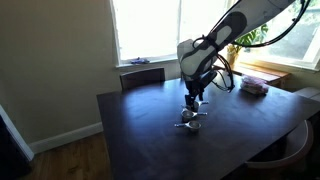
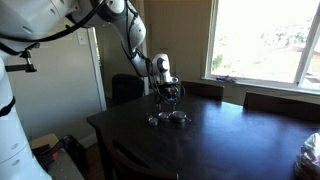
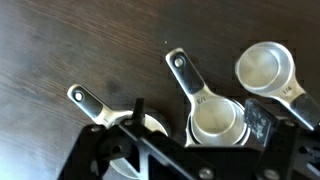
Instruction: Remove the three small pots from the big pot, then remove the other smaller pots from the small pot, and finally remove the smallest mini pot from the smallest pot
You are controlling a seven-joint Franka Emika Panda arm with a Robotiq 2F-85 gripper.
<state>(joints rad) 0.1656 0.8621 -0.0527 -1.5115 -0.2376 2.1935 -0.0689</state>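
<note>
Partly hidden, small pots [image 3: 218, 118] behind claw [image 1: 194, 104]

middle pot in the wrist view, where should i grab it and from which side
Take the middle pot by its flat handle, coming straight down from above. The handle lies clear over bare table, while the bowl sits close to the pot beside it.

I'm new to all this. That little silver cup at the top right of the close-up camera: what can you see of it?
The pot is a tiny, shiny silver metal cup with a round bowl, pale inside and apparently empty. It stands upright on the dark wooden table. Its flat handle runs toward the lower right and disappears behind the gripper. A small pot sits close beside it; whether they touch is unclear.
</note>
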